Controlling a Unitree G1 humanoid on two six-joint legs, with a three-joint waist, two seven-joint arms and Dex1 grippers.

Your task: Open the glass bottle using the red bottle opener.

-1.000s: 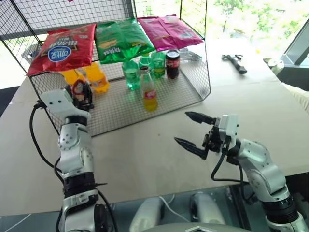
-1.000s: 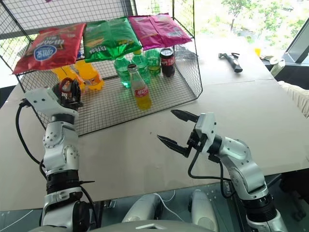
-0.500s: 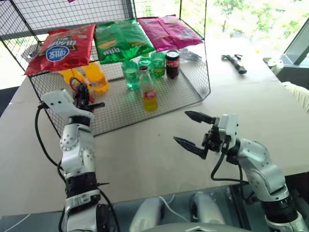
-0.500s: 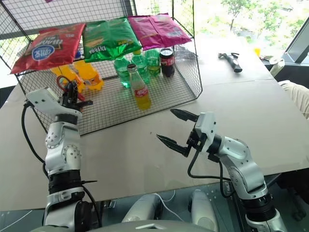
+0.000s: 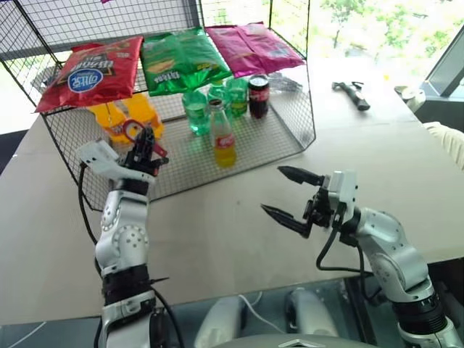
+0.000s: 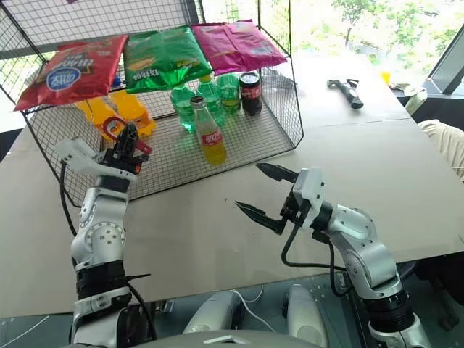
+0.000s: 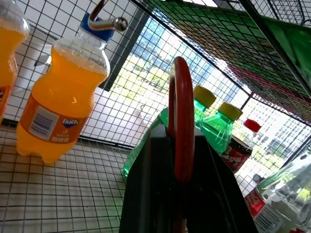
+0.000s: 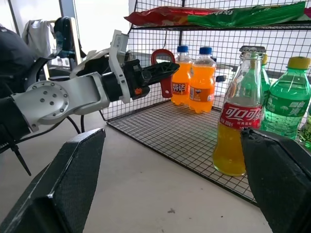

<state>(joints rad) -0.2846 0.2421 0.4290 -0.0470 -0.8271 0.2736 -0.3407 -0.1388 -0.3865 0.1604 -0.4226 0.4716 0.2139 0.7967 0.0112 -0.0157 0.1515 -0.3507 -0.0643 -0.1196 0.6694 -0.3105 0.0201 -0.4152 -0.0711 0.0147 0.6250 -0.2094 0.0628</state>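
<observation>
Over the wire rack (image 5: 290, 138), left gripper (image 5: 147, 145) has clamped the red bottle opener (image 5: 135, 130); right gripper (image 5: 284, 194) jaws stay spread

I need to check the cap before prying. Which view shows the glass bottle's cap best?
The right wrist view: the glass bottle stands close and side-on, its cap sharp against the mesh. Both eye views show the whole bottle from above, with the cap small. The left wrist view catches only part of its label beside the red opener.

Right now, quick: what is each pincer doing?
Left pincer: shut on the red bottle opener, at the front of the wire rack.
Right pincer: open, holding nothing, above the table.
</observation>
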